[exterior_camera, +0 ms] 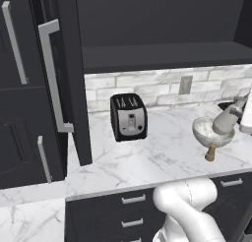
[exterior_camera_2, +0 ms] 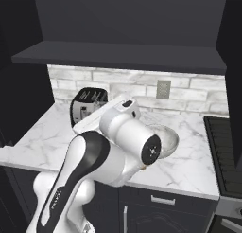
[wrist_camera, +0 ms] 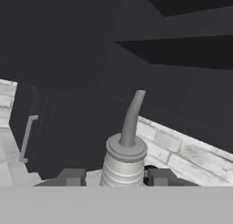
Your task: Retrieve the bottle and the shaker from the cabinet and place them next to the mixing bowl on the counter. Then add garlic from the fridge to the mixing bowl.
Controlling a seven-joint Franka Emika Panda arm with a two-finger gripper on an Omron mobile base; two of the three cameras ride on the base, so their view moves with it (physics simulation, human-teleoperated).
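- The cabinet (exterior_camera: 162,34) hangs dark above the surface (exterior_camera: 162,157); its door (exterior_camera: 69,74) stands swung open at the left in the left base view, with a long grey bar handle (exterior_camera: 51,74). The deep shelf (exterior_camera_2: 123,54) looks bare in both base views.
- The surface is white marble with grey veins, above dark drawers (exterior_camera: 123,211) with silver handles; a pale brick backsplash (exterior_camera_2: 142,85) with a wall outlet (exterior_camera_2: 163,89) runs behind it.
- A black and silver toaster (exterior_camera: 129,116) stands on the surface near the open door, well apart from the mixing bowl (exterior_camera: 206,130).
- The mixing bowl sits at the right of the surface in the left base view; the robot's arm partly hides it in the right base view.
- The bottle (wrist_camera: 125,159) is clasped between the fingers of the tool (wrist_camera: 123,176); in the left base view it lies tilted over the bowl.
- The shaker (exterior_camera: 211,151) stands upright on the surface, just in front of the bowl and seemingly touching its rim.
- No writing or brand can be read on anything.
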